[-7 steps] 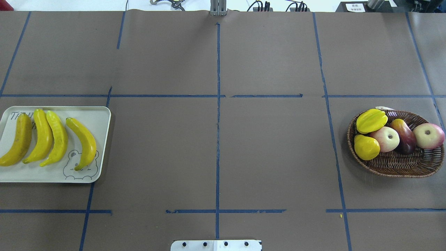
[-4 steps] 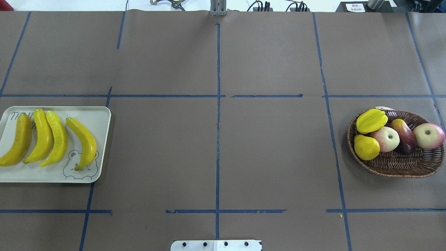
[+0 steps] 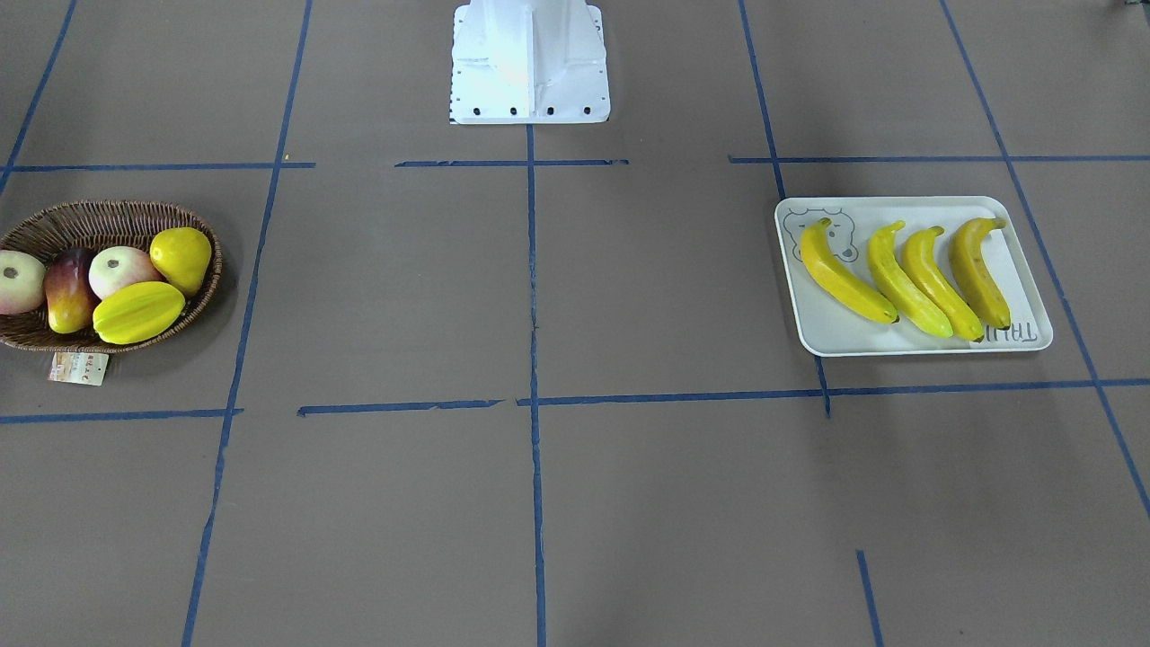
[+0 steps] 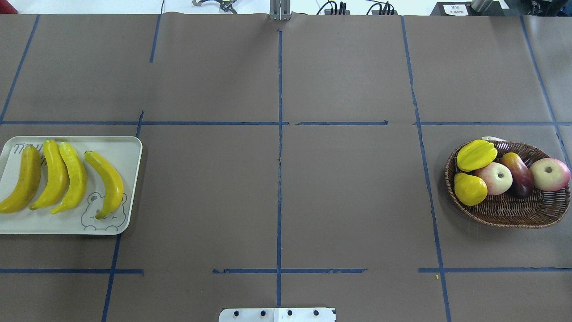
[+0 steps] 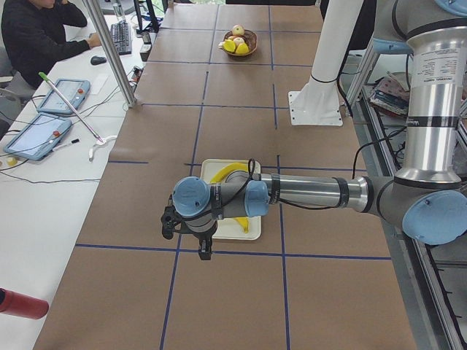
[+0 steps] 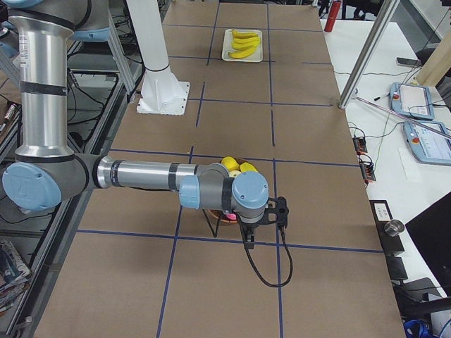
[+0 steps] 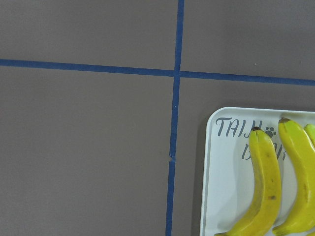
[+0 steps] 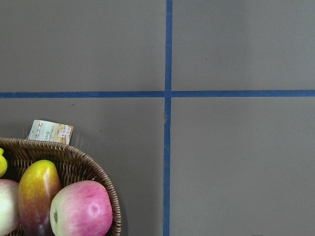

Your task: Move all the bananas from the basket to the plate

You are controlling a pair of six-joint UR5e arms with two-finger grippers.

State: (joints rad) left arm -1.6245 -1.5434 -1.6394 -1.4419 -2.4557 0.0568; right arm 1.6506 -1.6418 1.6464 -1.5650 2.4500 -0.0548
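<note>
Overhead exterior is showing all four curved yellow bananas [image 4: 57,176] lying on the white rectangular plate [image 4: 129,156] beside the left gripper [image 5: 187,235], none lying in the brown woven wicker basket [image 4: 505,219] beside the right gripper [image 6: 264,225], so the task is looking finished, though I cannot tell either's finger spread.

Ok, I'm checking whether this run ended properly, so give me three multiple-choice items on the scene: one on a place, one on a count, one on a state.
1. Where do the bananas lie?
A in the basket
B on the plate
C split between both

2. How many bananas show on the plate?
A two
B three
C four

3. What is the basket's state?
A empty
B holds other fruit, no banana
C holds one banana

Answers:
1 B: in the overhead view they all lie side by side on the white plate.
2 C: four long yellow curves can be counted there.
3 B: only round and plump fruit sits inside it, nothing long and curved.
</note>
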